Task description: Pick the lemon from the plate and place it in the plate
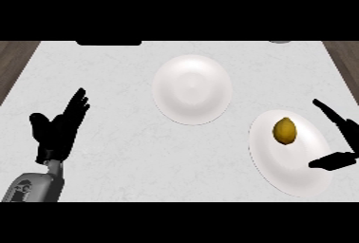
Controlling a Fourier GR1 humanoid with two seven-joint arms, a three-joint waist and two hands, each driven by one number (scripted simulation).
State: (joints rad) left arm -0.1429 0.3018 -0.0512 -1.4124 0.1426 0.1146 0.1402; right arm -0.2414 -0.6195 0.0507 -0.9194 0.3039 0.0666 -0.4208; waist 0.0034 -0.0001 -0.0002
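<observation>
A yellow lemon (284, 130) lies on the white plate (280, 166) at the right of the counter. A second white plate (192, 89) with nothing on it stands farther back, near the middle. My right hand (342, 142) comes in from the right edge, open, fingers spread above and thumb below, just right of the lemon and over the plate's right rim; it does not touch the lemon. My left hand (57, 130) is open, fingers up, resting at the left of the counter.
The pale marbled counter (119, 161) has dark wood floor past its left and right edges. A dark object (108, 43) and a small grey thing (279, 42) sit at the far edge.
</observation>
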